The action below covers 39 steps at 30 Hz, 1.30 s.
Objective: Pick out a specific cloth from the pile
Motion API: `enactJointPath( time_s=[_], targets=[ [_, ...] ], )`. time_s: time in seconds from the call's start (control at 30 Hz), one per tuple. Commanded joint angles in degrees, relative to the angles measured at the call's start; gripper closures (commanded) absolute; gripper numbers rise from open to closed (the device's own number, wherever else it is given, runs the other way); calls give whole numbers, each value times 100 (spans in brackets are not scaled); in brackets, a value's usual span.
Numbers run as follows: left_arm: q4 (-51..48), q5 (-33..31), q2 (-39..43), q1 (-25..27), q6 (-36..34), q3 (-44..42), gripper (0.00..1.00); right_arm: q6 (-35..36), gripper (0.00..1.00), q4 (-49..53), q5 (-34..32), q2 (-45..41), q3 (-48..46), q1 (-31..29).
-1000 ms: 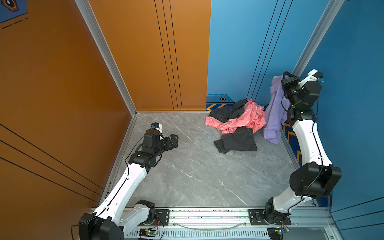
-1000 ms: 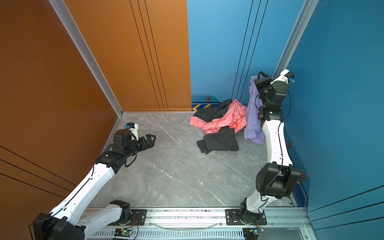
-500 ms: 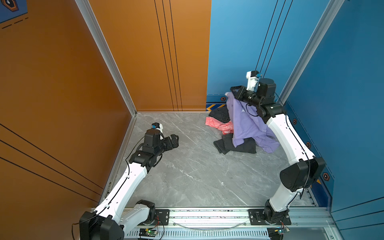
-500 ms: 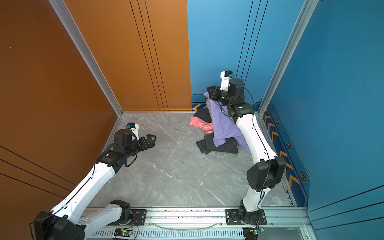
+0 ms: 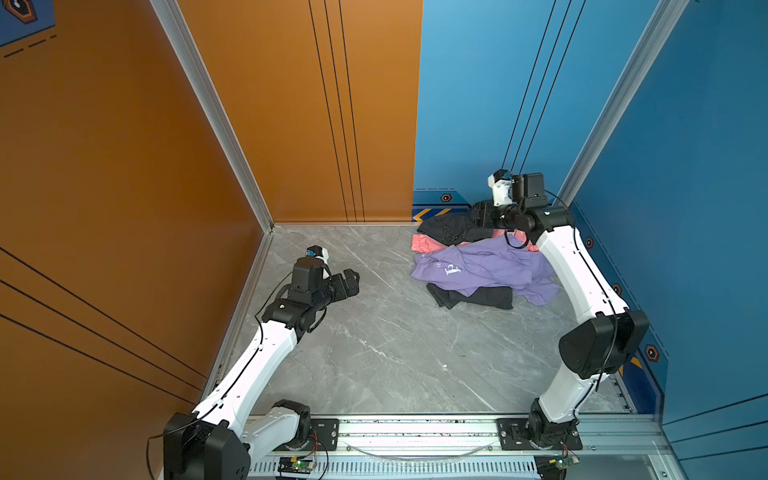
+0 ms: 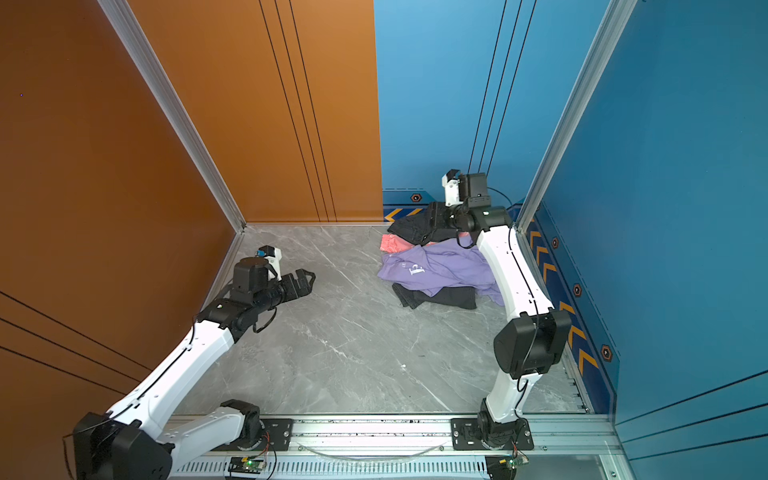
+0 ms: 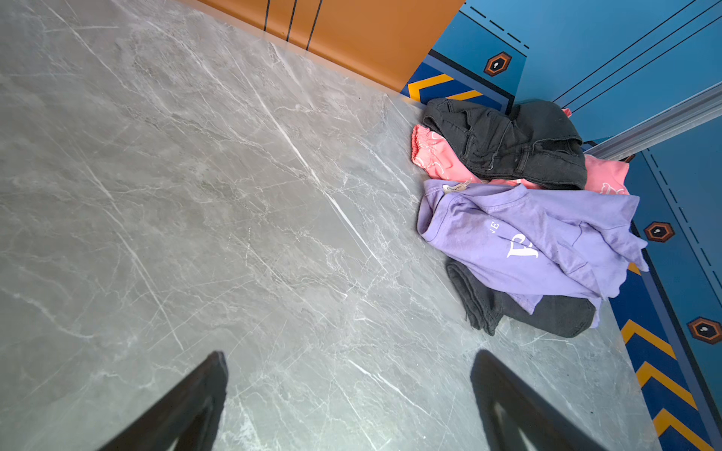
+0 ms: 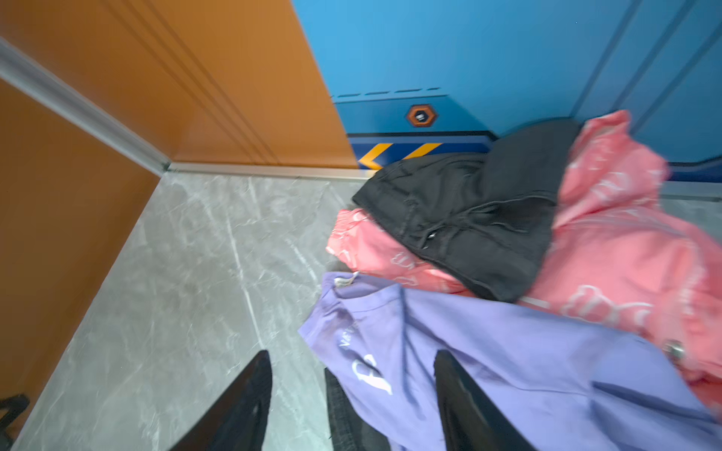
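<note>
Lilac cloth (image 5: 482, 266) drapes the pile (image 5: 424, 243); my left end effector (image 7: 349, 353) and right end effector (image 8: 353, 355) gape empty. Grabbing low risks snagging the grey garment (image 5: 486, 297) beneath.

Pile (image 5: 478, 262) sits in the tabletop's (image 5: 374, 353) far right corner, touching the back wall. T-shirt (image 5: 482, 268) lies on top at the front, over the front garment (image 5: 484, 297) (its near edge sticks out). Behind it is the middle garment (image 5: 424, 243), with the rear garment (image 5: 446, 226) on that. Left gripper (image 5: 353, 280) is on the left, well apart.

The cloth (image 7: 547, 230) is lilac, white-lettered; the pink garment (image 8: 625, 265) seems white-patterned.
</note>
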State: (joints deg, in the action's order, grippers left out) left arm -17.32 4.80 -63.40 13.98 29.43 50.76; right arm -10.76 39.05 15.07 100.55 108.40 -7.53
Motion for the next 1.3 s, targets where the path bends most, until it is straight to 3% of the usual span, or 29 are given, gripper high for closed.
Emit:
enactJointPath(
  time_s=[0.0, 0.2, 0.33, 0.57, 0.87, 1.07, 1.27],
  targets=[
    [140, 110, -87, 83, -76, 194, 2, -331, 33, 226, -460, -340, -239, 461],
    [219, 109, -266, 155, -43, 267, 2, -1385, 32, 176, -655, -597, -1115, 1362],
    [282, 109, -413, 213, -24, 344, 2, -1850, 32, -111, -309, -669, -1598, 1697],
    [290, 84, -525, 288, -24, 426, 2, -2003, 30, -288, 5, -213, -1552, 1584],
    [271, 9, -368, 243, -91, 346, 2, -2186, 33, -338, 2, 999, -601, 1307],
    [236, -2, -314, 185, -116, 315, 2, -2416, 57, -447, 177, 1714, 10, 1198],
    [238, -14, -270, 107, -124, 303, 2, -2702, 92, -528, 237, 1913, 155, 1164]
  ],
)
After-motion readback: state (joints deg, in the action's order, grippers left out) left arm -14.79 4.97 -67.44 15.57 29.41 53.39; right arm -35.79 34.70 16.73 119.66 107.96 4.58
